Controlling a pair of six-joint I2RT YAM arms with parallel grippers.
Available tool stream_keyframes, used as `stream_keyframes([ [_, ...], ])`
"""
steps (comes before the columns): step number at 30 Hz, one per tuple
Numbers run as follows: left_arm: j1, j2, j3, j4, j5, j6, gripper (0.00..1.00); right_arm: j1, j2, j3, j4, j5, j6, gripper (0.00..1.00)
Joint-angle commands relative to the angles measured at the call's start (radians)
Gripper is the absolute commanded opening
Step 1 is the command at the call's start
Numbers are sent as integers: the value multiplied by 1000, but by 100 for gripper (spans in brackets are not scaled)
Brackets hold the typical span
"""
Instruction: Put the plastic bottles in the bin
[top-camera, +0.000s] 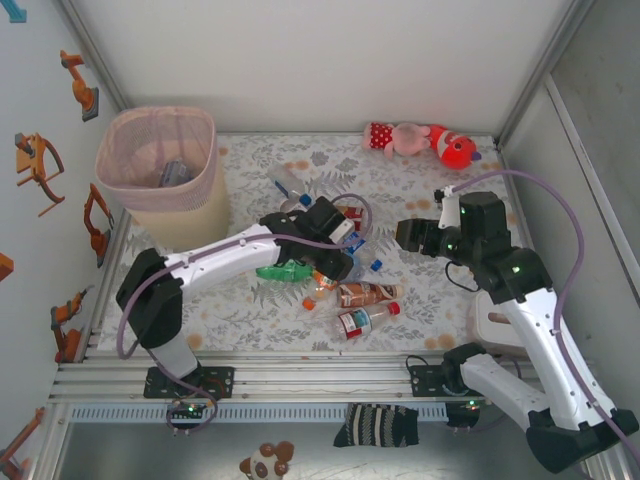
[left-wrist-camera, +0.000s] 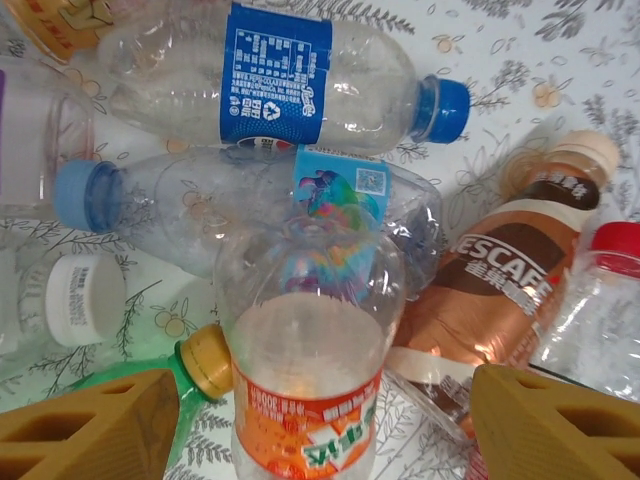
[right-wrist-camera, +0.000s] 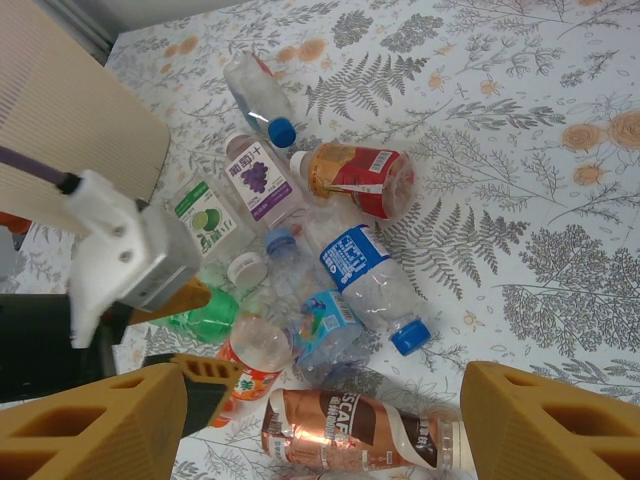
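In the middle of the desk, around the centre of the overhead frame, the plastic bottles (top-camera: 345, 285) lie in a loose heap on the flowered surface (top-camera: 260, 160). The left hand (left-wrist-camera: 325, 435) hangs over the heap, spread open. An orange-label bottle (left-wrist-camera: 305, 390) sits between its fingers (left-wrist-camera: 95, 430) with a gap on either side, so nothing is gripped. A brown coffee bottle (left-wrist-camera: 490, 290) lies just to the right of it, and a blue-label bottle (left-wrist-camera: 280, 75) lies beyond. Further right, the right hand (right-wrist-camera: 320, 425) is also open and empty, held well above the pile.

These bottles look empty, so I'd judge them light, thin-walled and easy to dent. They are smooth and round enough to roll or squirt out of a pinch. The firmest hold is probably across the labelled body, or just under the cap.

The left wrist camera gives the gaps beside the orange bottle, which the arm covers from above. The right wrist camera lays out the heap's far side, with a purple-label bottle (right-wrist-camera: 258, 178) there. The overhead view gives the route to the back. The bin (top-camera: 200, 180) stands at upper left, well apart from the heap, with what looks like one bottle (top-camera: 176, 173) inside. A plush toy (top-camera: 420, 140) lies at upper right.
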Motion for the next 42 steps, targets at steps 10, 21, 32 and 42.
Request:
stream_keyframes([
  [10,-6,155,80,-1,-14,10,77,2,-43,-8,-24,19,1,72],
  [21,-7,196,100,3,-4,10,67,2,-47,-7,-31,24,0,72],
  [32,-5,154,97,-8,-8,7,56,2,-41,-4,-24,21,0,72],
  [42,-2,37,99,-14,-17,7,55,2,-41,0,-28,22,-5,72],
])
